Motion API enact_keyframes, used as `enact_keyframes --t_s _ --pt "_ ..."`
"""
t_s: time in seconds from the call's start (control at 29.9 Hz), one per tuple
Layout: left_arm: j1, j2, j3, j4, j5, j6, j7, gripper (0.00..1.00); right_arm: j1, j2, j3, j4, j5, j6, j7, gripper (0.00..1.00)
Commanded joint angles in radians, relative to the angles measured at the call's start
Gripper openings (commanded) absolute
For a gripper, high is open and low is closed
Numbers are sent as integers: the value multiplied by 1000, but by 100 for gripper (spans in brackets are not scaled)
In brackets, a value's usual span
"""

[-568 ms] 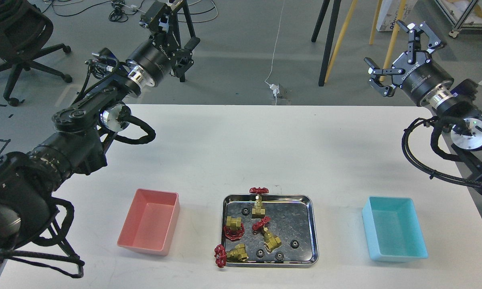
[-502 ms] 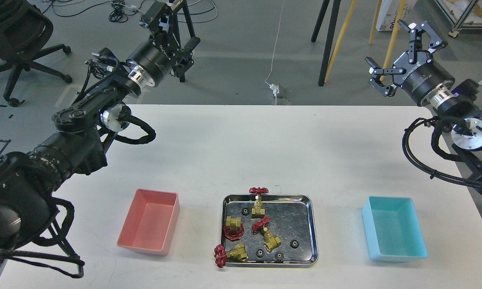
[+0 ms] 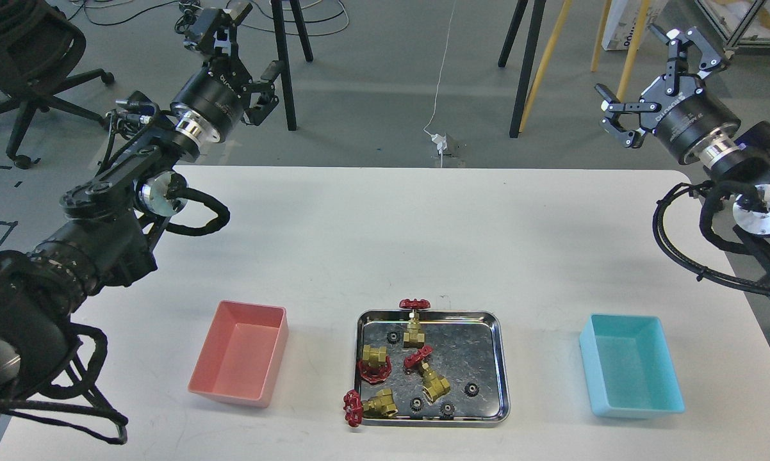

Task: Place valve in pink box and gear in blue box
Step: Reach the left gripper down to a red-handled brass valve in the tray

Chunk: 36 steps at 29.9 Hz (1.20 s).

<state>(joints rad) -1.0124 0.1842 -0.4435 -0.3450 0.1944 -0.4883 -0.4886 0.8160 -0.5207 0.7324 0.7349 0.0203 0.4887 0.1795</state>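
Nothing sorted yet: pink box (image 3: 239, 354) and blue box (image 3: 631, 374) seen bare. Valve (image 3: 434, 374) and gear (image 3: 470, 388) lie in steel tray (image 3: 501, 358) on worktop (image 3: 423, 237). Right gripper (image 3: 654, 80) held high, jaws spread, nothing gripped. Left gripper (image 3: 232, 38) held high, jaws' state cannot be told. All picks left.

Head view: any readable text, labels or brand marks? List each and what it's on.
Left gripper: white lettering on its black body, too small and tilted to read.
Right gripper: white lettering on its body, upside down and blurred, not readable.
Valves, gears, tray, pink box, blue box: no markings visible.
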Motion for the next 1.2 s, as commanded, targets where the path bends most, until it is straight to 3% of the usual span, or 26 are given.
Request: enact_keyframes --t_s 0.0,0.1,0.23,0.37,0.5,0.64,0.77,0.87,1.0,1.17 --pt "-5 66 -3 -119 5 0 0 100 0 -13 16 -26 0 0 0 100" --pt "-37 153 8 -276 46 0 0 100 6 -15 47 -86 1 0 0 100" --pt "-107 314 80 -517 310 0 0 100 0 -27 70 -97 1 0 0 100" --pt "-303 431 473 -707 486 0 0 100 0 -47 90 -91 10 0 5 100" --pt "-487 433 831 -899 659 0 0 100 -1 -48 113 -91 10 0 8 100" --pt "-624 348 1125 -1069 792 167 0 100 -1 -47 113 -95 10 0 8 100" --pt "-641 180 1351 -1057 821 391 0 100 -1 -42 113 -98 9 0 8 100" --pt "-573 63 1425 -979 820 537 0 100 -1 -42 113 -104 9 0 8 100" --pt "-466 12 1425 -901 818 594 0 100 5 -35 111 -135 9 0 8 100" --pt "-404 0 1425 -891 818 658 0 100 5 -33 110 -138 9 0 8 100"
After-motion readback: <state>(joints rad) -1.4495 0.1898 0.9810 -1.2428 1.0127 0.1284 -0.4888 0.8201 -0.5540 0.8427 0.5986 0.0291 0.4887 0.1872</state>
